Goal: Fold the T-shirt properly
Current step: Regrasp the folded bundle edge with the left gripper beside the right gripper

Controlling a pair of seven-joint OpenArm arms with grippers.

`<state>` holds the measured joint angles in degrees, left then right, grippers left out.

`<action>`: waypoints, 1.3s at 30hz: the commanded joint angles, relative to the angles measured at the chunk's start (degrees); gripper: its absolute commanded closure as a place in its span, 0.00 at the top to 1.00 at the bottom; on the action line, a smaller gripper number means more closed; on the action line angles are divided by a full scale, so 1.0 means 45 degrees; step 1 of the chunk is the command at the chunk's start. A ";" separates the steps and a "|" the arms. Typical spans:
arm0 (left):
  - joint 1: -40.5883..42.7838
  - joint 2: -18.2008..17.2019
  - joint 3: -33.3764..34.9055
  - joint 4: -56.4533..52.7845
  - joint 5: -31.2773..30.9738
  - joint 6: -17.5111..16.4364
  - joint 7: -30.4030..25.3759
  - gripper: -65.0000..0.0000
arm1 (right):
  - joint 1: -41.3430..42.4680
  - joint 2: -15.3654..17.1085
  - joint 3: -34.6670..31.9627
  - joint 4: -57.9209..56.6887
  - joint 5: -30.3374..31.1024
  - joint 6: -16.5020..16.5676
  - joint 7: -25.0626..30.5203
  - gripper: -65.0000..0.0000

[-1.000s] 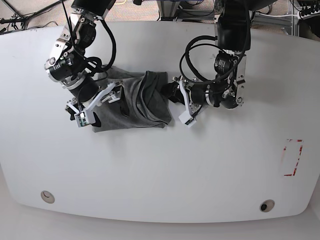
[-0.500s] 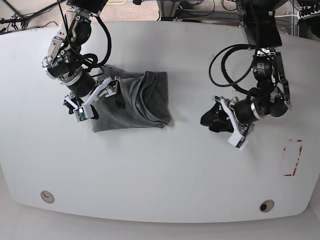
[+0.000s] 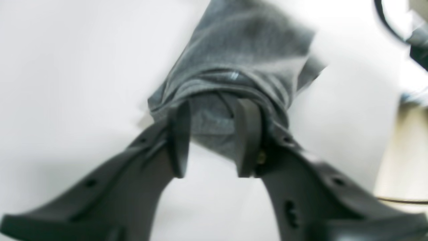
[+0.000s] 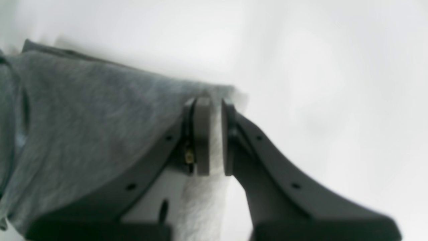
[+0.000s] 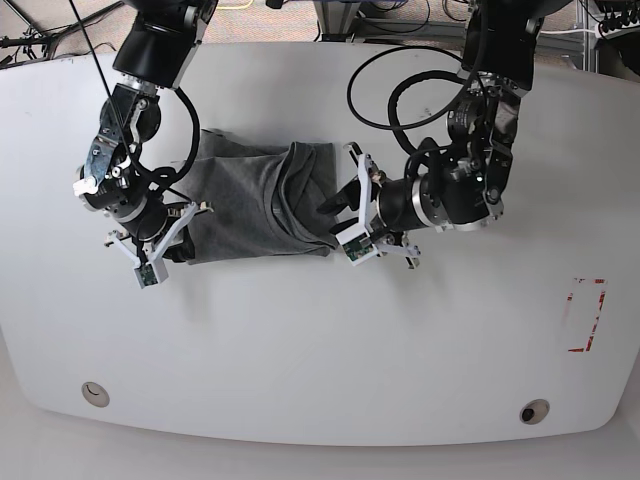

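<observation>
Cloth first: the T-shirt point(image 5: 260, 205) lies as a bunched, partly folded block on the white table point(image 5: 300, 350), upper left of centre in the base view, with one arm at each end. We judge that placement sets up a pull from both ends, to stretch or flip the block for another fold.

Right gripper point(image 4: 215, 134) sits at the shirt's outer corner. Its pads point(image 4: 202, 134) are nearly together with only a thin gap. Grey fabric runs up to and behind the one pad. A pale blurred strip fills the gap, and we cannot tell whether that is pinched cloth.

Left gripper point(image 3: 212, 134) is at the opposite end, by the rolled edge. Its fingers point(image 3: 179, 134) stand apart and straddle that edge. Fabric shows between the tips, but no clamp is visible yet.
</observation>
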<state>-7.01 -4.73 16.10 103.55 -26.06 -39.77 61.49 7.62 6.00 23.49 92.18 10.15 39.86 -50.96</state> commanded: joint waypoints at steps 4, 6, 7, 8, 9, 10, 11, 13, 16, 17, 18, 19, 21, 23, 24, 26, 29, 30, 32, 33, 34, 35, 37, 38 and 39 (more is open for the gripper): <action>0.0668 0.0612 0.1102 0.0110 0.1699 -0.0051 -0.1563 0.13 | 0.0603 0.0161 -0.0032 -0.0236 0.0196 0.0032 0.0413 0.13; 0.1000 0.0690 0.1512 0.0110 0.2324 -0.0051 -0.1895 0.13 | 0.0661 0.0161 -0.0052 -0.0431 0.0215 0.0032 0.0413 0.13; 0.1195 0.0768 0.1668 0.0110 0.2657 -0.0051 -0.1993 0.13 | 0.0681 0.0161 -0.0052 -0.0568 0.0196 0.0032 0.0413 0.13; 0.1293 0.0846 0.1766 0.0110 0.2852 -0.0051 -0.2012 0.13 | 0.0681 0.0161 -0.0052 -0.0705 0.0176 0.0032 0.0433 0.13; 0.1410 0.0964 0.1824 0.0091 0.3086 -0.0051 -0.2012 0.13 | 0.0681 0.0161 -0.0052 -0.0900 0.0196 0.0032 0.0453 0.13; 0.1488 0.1061 0.1844 0.0032 0.3262 -0.0051 -0.2012 0.13 | 0.0681 0.0181 -0.0052 -0.1056 0.0196 0.0032 0.0550 0.13; 0.1566 0.1139 0.1864 -0.0046 0.3360 -0.0051 -0.2012 0.13 | 0.0661 0.0181 -0.0052 -0.1173 0.0196 0.0032 0.0648 0.13; 0.1703 0.1296 0.1805 -0.0417 0.3458 -0.0051 -0.2012 0.13 | 0.0583 0.0142 -0.0052 -0.1330 0.0196 0.0032 0.0960 0.13; 0.1645 0.1276 0.1785 -0.1140 0.3458 -0.0051 -0.2032 0.13 | 0.0388 0.0103 -0.0052 -0.1486 0.0137 0.0032 0.1234 0.13; 0.1625 0.1276 0.1785 -0.1550 0.3458 -0.0051 -0.2032 0.13 | 0.0310 0.0103 -0.0052 -0.1642 0.0137 0.0032 0.1332 0.13; 0.1625 0.1276 0.1766 -0.1785 0.3458 -0.0051 -0.2051 0.13 | 0.0271 0.0103 -0.0071 -0.1720 0.0157 0.0032 0.1390 0.13; 0.1586 0.1237 0.1707 -0.2214 0.3438 -0.0051 -0.2090 0.13 | 0.0232 0.0103 -0.0071 -0.1896 0.0176 0.0032 0.1527 0.13; 0.1312 0.1218 0.1375 -0.2879 0.3438 -0.0051 -0.2383 0.13 | 0.0153 0.0103 -0.0071 -0.2267 0.0176 0.0032 0.1840 0.13; 0.1078 0.1198 0.1023 -0.3543 0.3438 -0.0051 -0.2833 0.13 | 0.0114 0.0103 -0.0071 -0.2697 0.0098 0.0032 0.2250 0.13; 0.1000 0.1198 0.0887 -0.3816 0.3438 -0.0051 -0.2989 0.13 | 0.0095 0.0103 -0.0071 -0.2854 0.0098 0.0032 0.2406 0.13; 0.0824 0.1120 0.0652 -0.4363 0.3438 -0.0051 -0.3204 0.13 | -0.0061 0.0142 -0.0071 -0.3166 0.0098 0.0032 0.2699 0.13; 0.0394 0.0846 0.0476 -0.4949 0.3418 -0.0051 -0.3243 0.13 | -0.0315 0.0161 -0.0071 -0.3361 0.0078 0.0032 0.3012 0.13; 0.0179 0.0768 0.0457 -0.5184 0.3418 -0.0051 -0.3282 0.13 | -0.0413 0.0181 -0.0071 -0.3401 0.0078 0.0032 0.3070 0.13; -0.0094 0.0749 0.0457 -0.5477 0.3418 -0.0051 -0.3302 0.13 | -0.0589 0.0161 -0.0052 -0.3401 0.0078 0.0032 0.3090 0.13; -0.0250 0.0749 0.0457 -0.5692 0.3438 -0.0051 -0.3302 0.13 | -0.0726 0.0142 -0.0052 -0.3401 0.0078 0.0032 0.3090 0.13; -0.0348 0.0749 0.0457 -0.5868 0.3438 -0.0051 -0.3302 0.13 | -0.0823 0.0142 -0.0052 -0.3381 0.0098 0.0032 0.3090 0.13; -0.0504 0.0749 0.0457 -0.6141 0.3438 -0.0051 -0.3302 0.13 | -0.0999 0.0142 -0.0052 -0.3361 0.0157 0.0032 0.3090 0.13; -0.0797 0.0749 0.0457 -0.6610 0.3438 -0.0051 -0.3341 0.13 | -0.1292 0.0103 -0.0052 -0.3127 0.0196 0.0032 0.3090 0.13; -0.0915 0.0749 0.0457 -0.6766 0.3438 -0.0051 -0.3380 0.13 | -0.1429 0.0083 -0.0032 -0.2990 0.0196 0.0032 0.3090 0.13; -0.1051 0.0729 0.0457 -0.6962 0.3438 -0.0051 -0.3458 0.13 | -0.1605 0.0024 -0.0032 -0.2834 0.0196 0.0032 0.3090 0.13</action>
<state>-10.35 -1.28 18.17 73.80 -13.02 -40.60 44.40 2.04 6.20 23.31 77.91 12.71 39.59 -34.48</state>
